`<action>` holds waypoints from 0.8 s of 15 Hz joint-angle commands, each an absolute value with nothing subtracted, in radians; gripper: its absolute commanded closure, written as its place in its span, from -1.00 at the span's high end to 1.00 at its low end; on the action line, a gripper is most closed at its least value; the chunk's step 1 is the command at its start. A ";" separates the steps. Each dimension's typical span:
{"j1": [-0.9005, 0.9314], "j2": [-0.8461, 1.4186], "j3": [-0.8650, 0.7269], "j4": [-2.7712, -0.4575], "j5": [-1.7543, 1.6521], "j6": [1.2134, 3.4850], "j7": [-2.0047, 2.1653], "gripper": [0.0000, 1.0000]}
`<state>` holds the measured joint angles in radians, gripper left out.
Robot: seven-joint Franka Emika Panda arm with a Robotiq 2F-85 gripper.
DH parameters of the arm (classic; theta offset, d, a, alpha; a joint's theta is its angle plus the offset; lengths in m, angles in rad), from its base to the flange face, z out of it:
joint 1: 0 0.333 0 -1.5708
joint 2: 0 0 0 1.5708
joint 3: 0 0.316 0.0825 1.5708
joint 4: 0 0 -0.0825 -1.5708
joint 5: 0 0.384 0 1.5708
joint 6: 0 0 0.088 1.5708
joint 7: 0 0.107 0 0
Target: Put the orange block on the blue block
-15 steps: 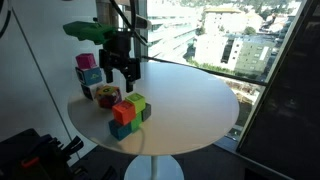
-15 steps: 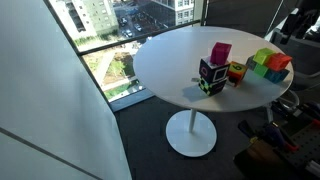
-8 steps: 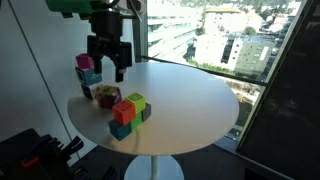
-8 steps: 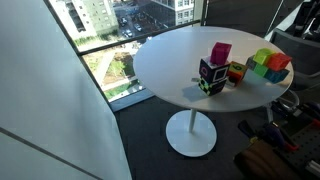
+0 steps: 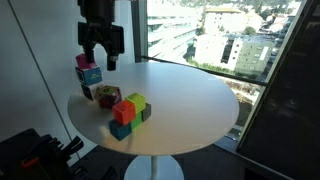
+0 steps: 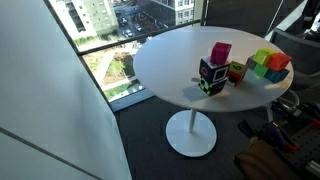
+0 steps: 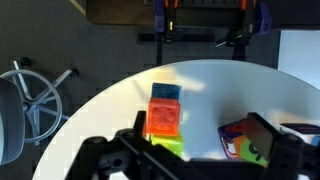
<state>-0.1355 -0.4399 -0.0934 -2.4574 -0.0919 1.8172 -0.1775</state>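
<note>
The orange block [image 5: 123, 110] stands in a cluster of cubes near the table's edge. In that exterior view it shows directly above the blue block [image 5: 122, 130]. In the wrist view the orange block [image 7: 163, 120] touches the blue block [image 7: 165, 91], which shows just beyond it. I cannot tell whether the orange block rests on the blue one. My gripper [image 5: 101, 58] is open and empty, high above the table and off to the side of the cluster. In the wrist view my gripper [image 7: 200, 150] has its jaws spread wide.
A yellow-green cube [image 5: 136, 102] sits against the orange block. A pink cube [image 5: 85, 62] sits on a teal cube [image 5: 90, 75] below my gripper. A multicoloured box [image 7: 240, 140] lies beside them. The round white table [image 5: 190, 100] stands by a window.
My gripper has risen and moved back, away from the cube cluster and toward the pink and teal stack. It stayed open. The blocks have not moved.
</note>
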 commanded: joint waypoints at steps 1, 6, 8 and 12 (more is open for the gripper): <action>-0.122 -0.490 -0.084 -2.447 -0.121 1.801 -0.134 1.00; -0.122 -0.539 -0.071 -2.452 -0.134 1.827 -0.103 1.00; -0.122 -0.552 -0.068 -2.453 -0.139 1.829 -0.100 1.00; -0.116 -0.547 -0.084 -2.455 -0.119 1.821 -0.118 1.00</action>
<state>-0.1333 -0.5471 -0.0690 -2.4571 -0.1115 1.8242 -0.1253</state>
